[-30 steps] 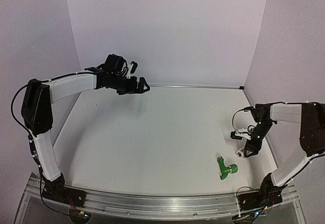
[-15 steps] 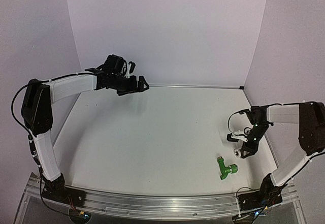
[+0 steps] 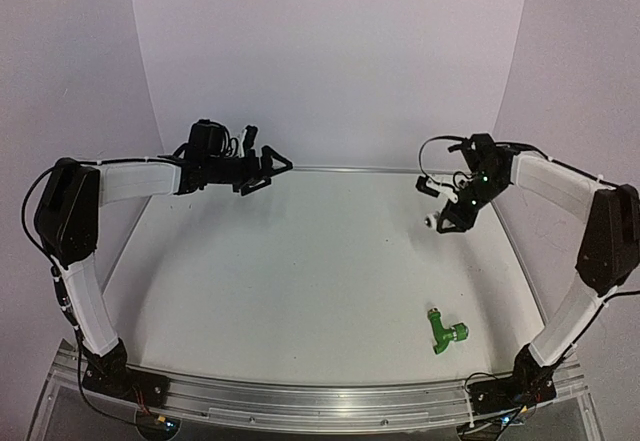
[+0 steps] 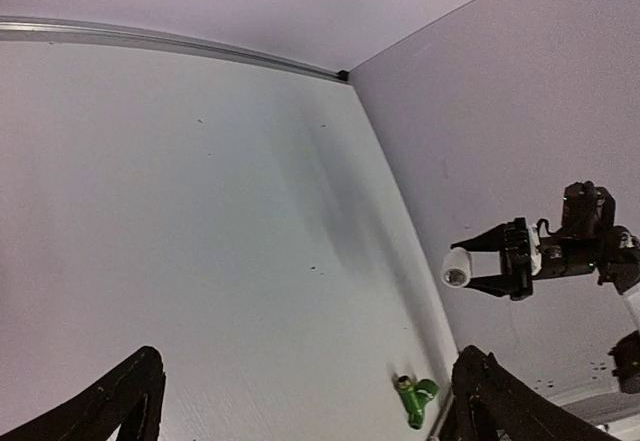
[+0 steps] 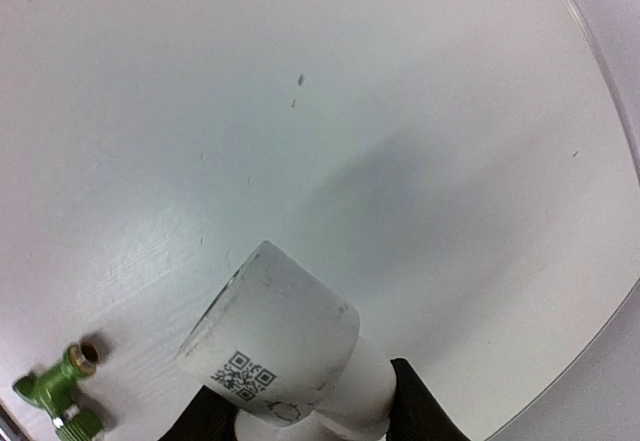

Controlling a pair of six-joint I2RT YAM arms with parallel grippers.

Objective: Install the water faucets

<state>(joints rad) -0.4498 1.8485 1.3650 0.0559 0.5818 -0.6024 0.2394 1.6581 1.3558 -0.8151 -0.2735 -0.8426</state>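
Your right fingers (image 4: 487, 239) clasped the white fitting (image 4: 456, 266) above the white desk (image 3: 300, 291) | green tap (image 3: 444, 330) lay on desk, below them, well apart | left fingers (image 4: 115, 406) spread, empty | pale lilac walls (image 3: 330, 51)

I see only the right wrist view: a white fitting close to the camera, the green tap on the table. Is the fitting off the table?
Observer: Yes. From above, the right gripper holds the fitting in the air, beyond the tap.
Operator: And the other arm?
Observer: The left gripper is high near the back wall, open and empty.
Operator: Does the left wrist view show the fitting?
Observer: Yes, with its open end towards that camera.
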